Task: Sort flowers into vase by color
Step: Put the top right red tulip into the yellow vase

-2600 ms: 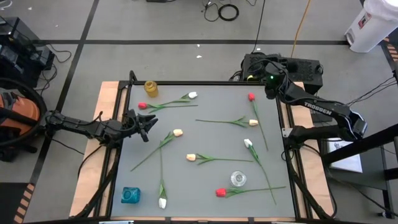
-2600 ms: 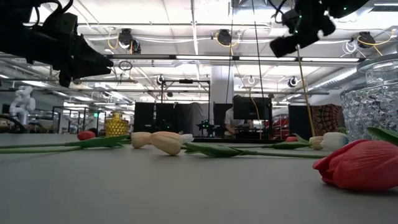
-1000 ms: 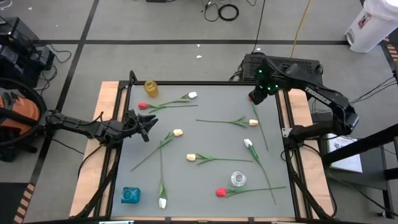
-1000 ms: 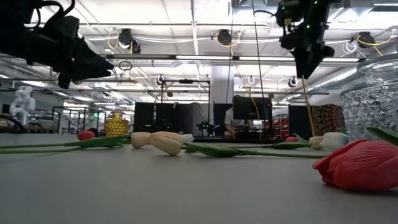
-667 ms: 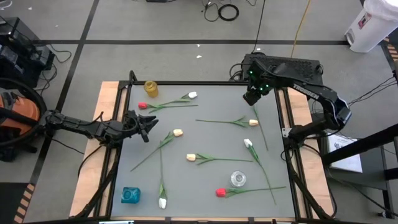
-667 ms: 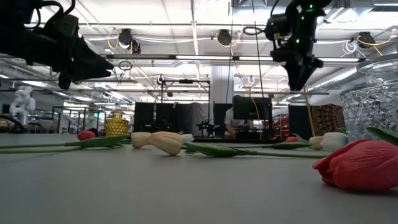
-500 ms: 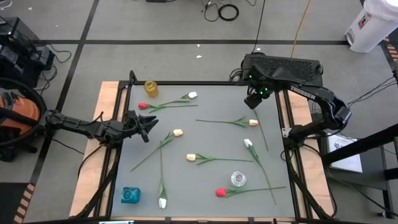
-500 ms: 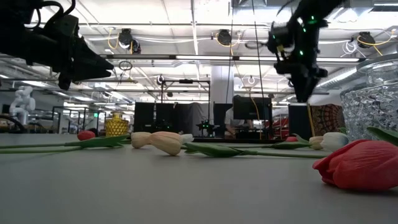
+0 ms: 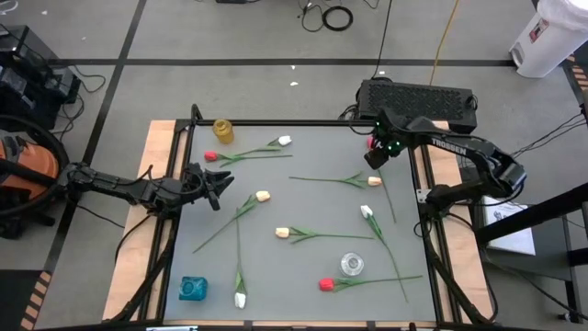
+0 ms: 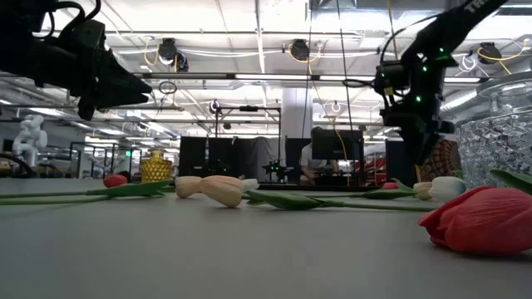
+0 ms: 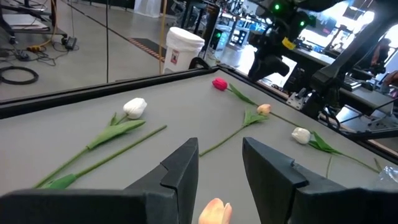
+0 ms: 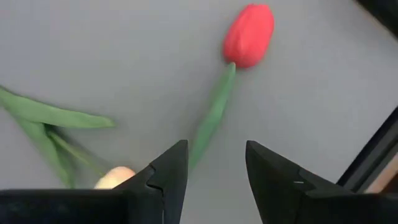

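Several tulips lie flat on the grey table (image 9: 303, 198): red, white and cream heads on thin green stems. My right gripper (image 9: 373, 154) hangs open, pointing down, just above the red tulip (image 12: 249, 35) near the far right corner. Its fingers stand on either side of that tulip's stem (image 12: 211, 118) without touching it. The low view shows this gripper (image 10: 420, 141) still above the table. My left gripper (image 9: 218, 186) waits open over the table's left edge, pointing roughly level toward a cream tulip (image 11: 214, 213). It holds nothing.
A yellow vase (image 9: 223, 131) stands at the far left. A blue vase (image 9: 192, 289) stands at the near left. A clear glass vase (image 9: 352, 265) stands near right of centre. A cream tulip (image 9: 374, 181) lies just nearer than the right gripper. A black frame (image 9: 276, 122) edges the table.
My right gripper has come down from well above the table toward the red tulip at the far right corner and shifted a little toward the near edge. It has stayed open. No flower has moved.
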Motion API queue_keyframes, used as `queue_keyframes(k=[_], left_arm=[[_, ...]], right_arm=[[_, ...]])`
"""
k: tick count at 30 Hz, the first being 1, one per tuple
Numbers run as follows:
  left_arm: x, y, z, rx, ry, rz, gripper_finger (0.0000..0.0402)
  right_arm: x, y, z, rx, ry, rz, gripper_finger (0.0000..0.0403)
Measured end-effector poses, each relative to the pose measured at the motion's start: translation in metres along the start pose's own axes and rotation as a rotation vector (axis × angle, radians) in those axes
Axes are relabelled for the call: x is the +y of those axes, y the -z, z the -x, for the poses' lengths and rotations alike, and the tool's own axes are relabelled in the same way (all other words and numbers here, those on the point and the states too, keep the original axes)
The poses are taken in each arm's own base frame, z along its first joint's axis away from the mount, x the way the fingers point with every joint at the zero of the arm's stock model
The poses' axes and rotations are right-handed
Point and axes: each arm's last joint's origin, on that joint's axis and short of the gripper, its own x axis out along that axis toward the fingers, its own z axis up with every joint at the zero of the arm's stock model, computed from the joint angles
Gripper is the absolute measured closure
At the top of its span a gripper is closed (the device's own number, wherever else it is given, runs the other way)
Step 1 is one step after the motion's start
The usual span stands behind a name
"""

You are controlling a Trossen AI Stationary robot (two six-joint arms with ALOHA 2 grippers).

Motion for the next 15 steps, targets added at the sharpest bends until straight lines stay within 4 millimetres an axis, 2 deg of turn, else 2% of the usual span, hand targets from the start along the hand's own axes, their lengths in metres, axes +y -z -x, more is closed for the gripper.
queue_keyframes(k=[4, 15], left_arm=[[0.0001, -0.0001, 0.0000, -0.002, -0.002, 0.000, 0.0269], [0.0001, -0.0001, 0.0000, -0.002, -0.004, 0.000, 0.0269]], right_arm=[[-0.0038, 0.0057, -0.0114, -0.003, 0.003, -0.018, 0.0250], [-0.0052, 0.0030, -0.0131, -0.036, 0.000, -0.044, 0.0250]])
